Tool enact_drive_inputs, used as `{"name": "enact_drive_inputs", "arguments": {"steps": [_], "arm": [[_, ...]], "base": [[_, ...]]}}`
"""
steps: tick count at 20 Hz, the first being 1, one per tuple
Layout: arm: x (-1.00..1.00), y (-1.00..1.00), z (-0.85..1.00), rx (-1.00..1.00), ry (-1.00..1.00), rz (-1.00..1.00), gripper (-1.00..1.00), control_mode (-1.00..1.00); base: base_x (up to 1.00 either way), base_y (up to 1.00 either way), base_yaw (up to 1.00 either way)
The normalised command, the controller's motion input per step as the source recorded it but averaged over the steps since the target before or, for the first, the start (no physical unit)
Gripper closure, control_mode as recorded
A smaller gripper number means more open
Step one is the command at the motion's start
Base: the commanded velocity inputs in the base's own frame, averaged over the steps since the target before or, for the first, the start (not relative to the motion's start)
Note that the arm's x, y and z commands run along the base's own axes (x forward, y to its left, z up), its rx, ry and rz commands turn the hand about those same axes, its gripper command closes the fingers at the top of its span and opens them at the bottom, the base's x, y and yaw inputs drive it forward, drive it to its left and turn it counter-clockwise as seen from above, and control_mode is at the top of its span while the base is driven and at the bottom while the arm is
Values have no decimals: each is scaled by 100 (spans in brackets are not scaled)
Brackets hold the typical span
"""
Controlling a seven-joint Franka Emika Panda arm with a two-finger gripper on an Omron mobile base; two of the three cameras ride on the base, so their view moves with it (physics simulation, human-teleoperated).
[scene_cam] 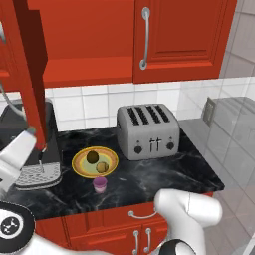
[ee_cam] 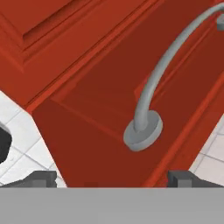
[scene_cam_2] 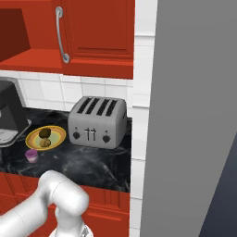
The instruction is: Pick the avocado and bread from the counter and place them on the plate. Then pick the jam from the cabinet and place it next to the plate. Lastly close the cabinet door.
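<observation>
The avocado (scene_cam: 92, 157) and bread (scene_cam: 102, 167) lie on the plate (scene_cam: 79, 165) on the surface (scene_cam: 164, 174), left of the toaster (scene_cam: 148, 131). The jam (scene_cam: 99, 184) stands just near of the plate. The cabinet door (scene_cam: 31, 74) stands open at far left. The hand (ee_cam: 114, 179), fingers wide apart, faces the door's silver handle (ee_cam: 153, 92) up close.
</observation>
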Motion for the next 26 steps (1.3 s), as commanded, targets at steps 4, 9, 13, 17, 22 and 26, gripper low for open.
{"name": "enact_drive_inputs", "arguments": {"steps": [4, 9, 13, 17, 22, 26], "arm": [[13, -75, 1, 0, -9, 0, -100, -100], [9, -80, 4, 0, -9, 0, -100, -100], [14, -78, 6, 0, -9, 0, -100, -100], [21, -78, 14, 0, -10, 1, -100, -100], [44, -73, 25, 1, -8, 5, -100, -100], [61, -78, 2, 5, 0, 5, -100, -100]], "base": [[0, 0, 0], [0, 0, 0], [0, 0, 0], [0, 0, 0], [0, 0, 0], [0, 0, 0]]}}
